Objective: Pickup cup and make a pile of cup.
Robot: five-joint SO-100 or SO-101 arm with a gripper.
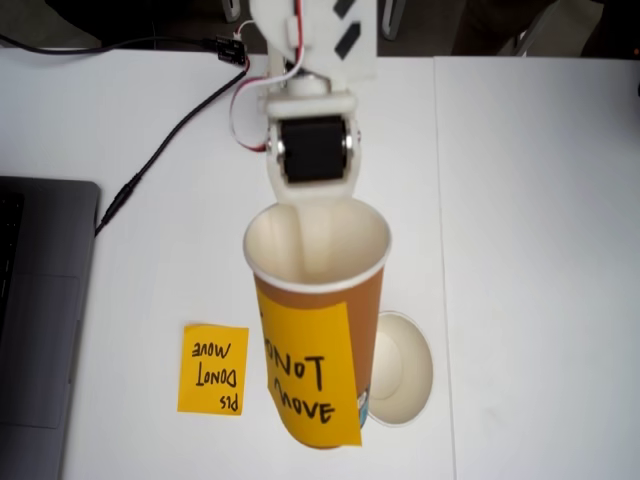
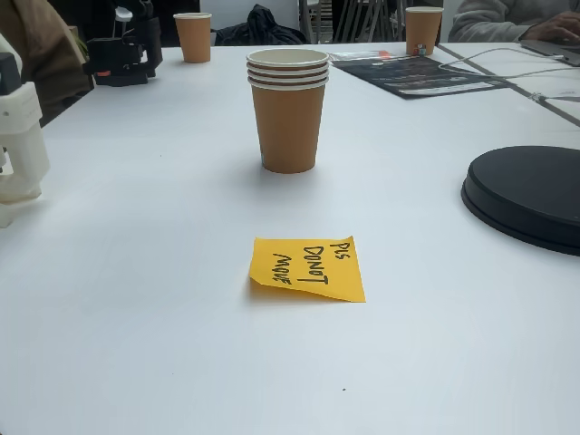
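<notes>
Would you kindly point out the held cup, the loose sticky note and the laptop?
cup [image 1: 318,300], a fixed view, brown outer wall.
loose sticky note [image 1: 213,368], a fixed view, its middle.
laptop [image 1: 40,330], a fixed view, grey palm rest.

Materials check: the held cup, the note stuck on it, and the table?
The cup: likely paper, matte brown outside, cream inside, rolled rim. The note on it: thin yellow paper, marker writing, lower edge hanging free. The table: smooth white, faint sheen, probably laminate; can't confirm. The tool reaches inside the cup.
</notes>
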